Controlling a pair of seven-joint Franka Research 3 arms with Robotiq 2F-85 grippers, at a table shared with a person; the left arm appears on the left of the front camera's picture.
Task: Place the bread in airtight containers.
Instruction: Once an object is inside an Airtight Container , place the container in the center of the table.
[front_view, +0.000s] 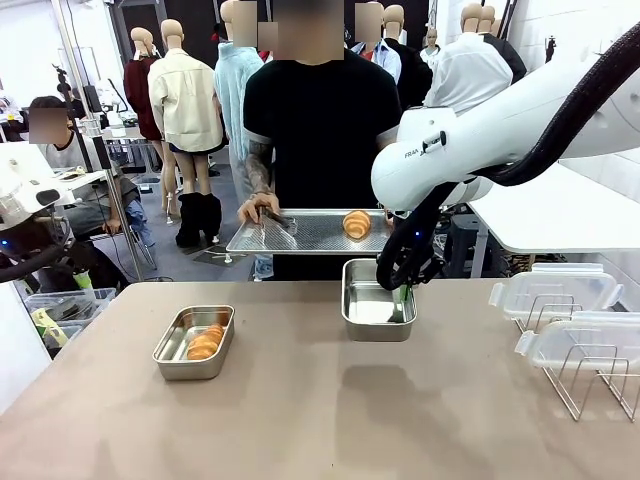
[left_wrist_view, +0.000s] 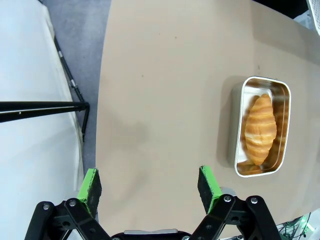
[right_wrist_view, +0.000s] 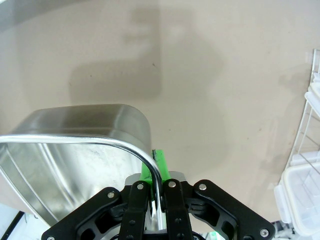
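My right gripper (front_view: 402, 292) is shut on the right rim of an empty steel container (front_view: 370, 300) and holds it in the air above the table, its shadow lying on the tabletop beneath. The right wrist view shows the green pads (right_wrist_view: 161, 162) pinching that container's curved rim (right_wrist_view: 75, 137). A second container (front_view: 195, 342) rests on the table at the left with one bread roll (front_view: 205, 343) inside. My left gripper (left_wrist_view: 150, 185) hangs open over bare table, with that container (left_wrist_view: 286, 90) and its roll (left_wrist_view: 260, 129) off to one side. Another roll (front_view: 356, 223) lies on a perforated tray (front_view: 300, 235).
A person at the far side holds the perforated tray over the table's far edge, one hand (front_view: 260, 208) on its left end. Clear plastic lids (front_view: 555, 290) sit on a wire rack (front_view: 585, 385) at the right. The table's left edge (left_wrist_view: 102, 100) runs near my left gripper.
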